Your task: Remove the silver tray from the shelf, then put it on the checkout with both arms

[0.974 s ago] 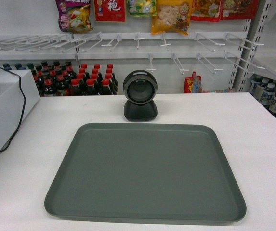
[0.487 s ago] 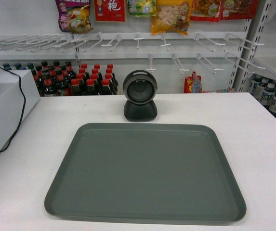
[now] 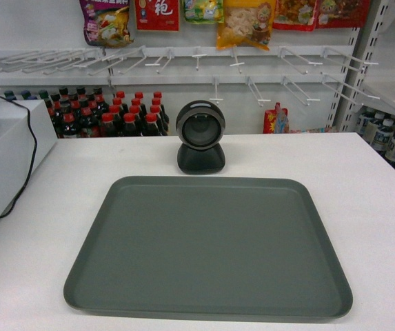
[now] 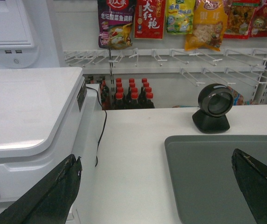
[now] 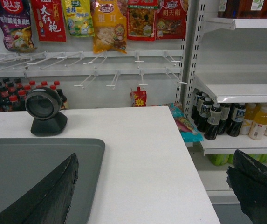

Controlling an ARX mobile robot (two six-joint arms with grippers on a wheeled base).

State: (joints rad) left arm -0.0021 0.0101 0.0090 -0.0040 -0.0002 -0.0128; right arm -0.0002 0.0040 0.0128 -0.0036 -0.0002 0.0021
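- One black dome-shaped barcode scanner (image 3: 200,136) stands upright on the checkout (image 3: 376,207), just behind the far rim of the silver tray (image 3: 211,248) and apart from it, its round window facing the head camera.
- A white register machine (image 3: 4,158) sits at the left end of the checkout, well left of the tray, and a black cable (image 3: 28,165) runs down its side onto the tabletop.
- Behind the checkout are a rack of bare white peg hooks (image 3: 252,65), rows of dark red-capped bottles (image 3: 111,114), and six hanging snack bags (image 3: 245,21) across the top of the head view.
- In the right wrist view a white shelf unit (image 5: 236,88) stands right of the checkout, with dark and yellow bottles (image 5: 236,119) on it.
- The single silver tray lies flat in the middle of the checkout, bare, its long axis running left to right and its near rim close to the table's front edge.
- Nothing lies on the tray or between it and the camera in the head view.
- The left gripper (image 4: 156,186) is spread wide with nothing between its two fingers; the right-hand finger (image 4: 259,186) hangs over the tray's left part, the other over the register's side.
- The right gripper (image 5: 152,191) is likewise spread wide and empty, one finger (image 5: 44,196) over the tray's right end, the other past the table's right edge.
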